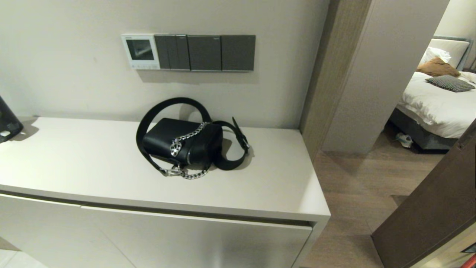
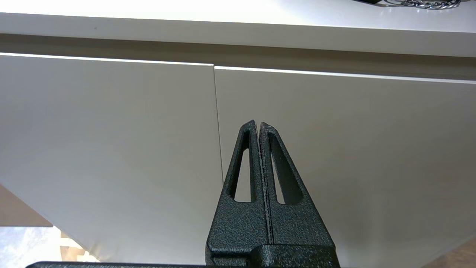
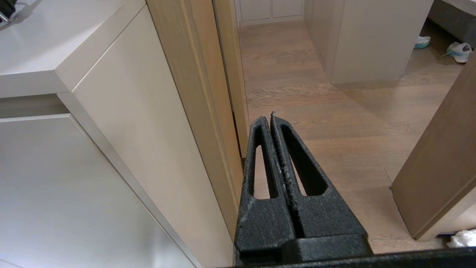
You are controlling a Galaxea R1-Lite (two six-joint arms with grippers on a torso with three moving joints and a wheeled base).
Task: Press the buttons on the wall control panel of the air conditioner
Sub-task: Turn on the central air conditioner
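The wall control panel (image 1: pixel 140 51) is a small white square with a dark screen, on the wall above the cabinet. Its row of tiny pale buttons (image 1: pixel 144 66) runs along its lower edge. Neither gripper shows in the head view. My left gripper (image 2: pixel 259 123) is shut and empty, low in front of the cabinet doors. My right gripper (image 3: pixel 268 117) is shut and empty, low beside the cabinet's right end, over the wooden floor. The panel does not show in either wrist view.
Three dark grey switch plates (image 1: pixel 205 53) sit right of the panel. A black bag with a chain and strap (image 1: pixel 184 141) lies on the white cabinet top (image 1: pixel 74 163). A dark object (image 1: pixel 7 119) stands at the far left. A doorway to a bedroom (image 1: pixel 427 96) opens on the right.
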